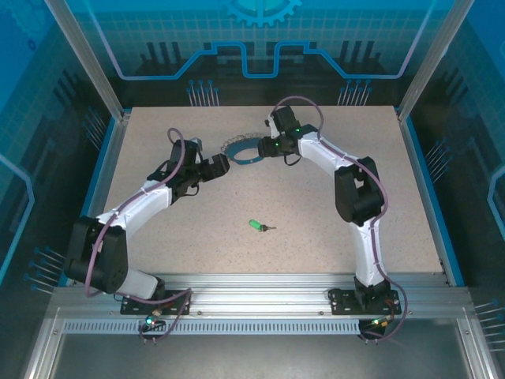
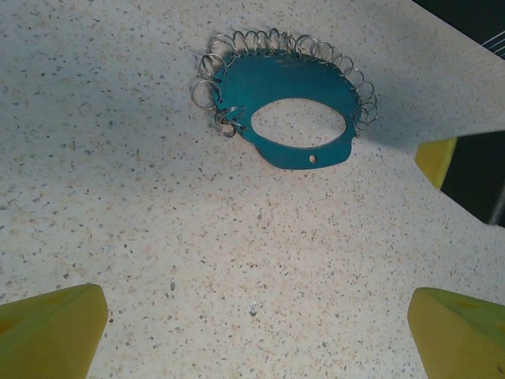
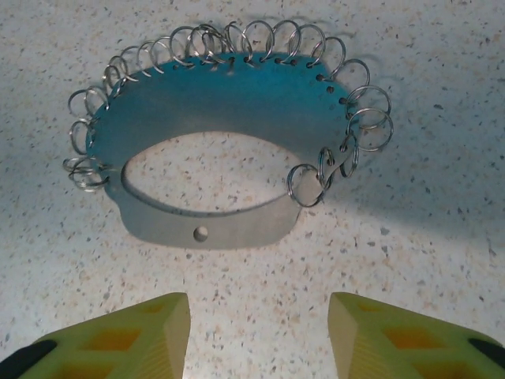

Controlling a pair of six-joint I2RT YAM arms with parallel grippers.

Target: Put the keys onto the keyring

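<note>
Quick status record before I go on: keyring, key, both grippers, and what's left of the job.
keyring: teal band loop edged with silvery wire rings, lying flat on the table, far centre
key: green head, lying alone mid-table, apart from the keyring
left gripper: open wide, empty, facing the keyring
right gripper: jaws apart, nothing between them, just short of the keyring's band
task: key not yet on the keyring

The top external camera looked down from high above the near edge, covering the whole table point(image 1: 316, 237). Both wrist cameras faced steeply down, close to its surface, the right one nearer. All three shared the keyring point(image 3: 237, 103), upper centre of frame.
</note>
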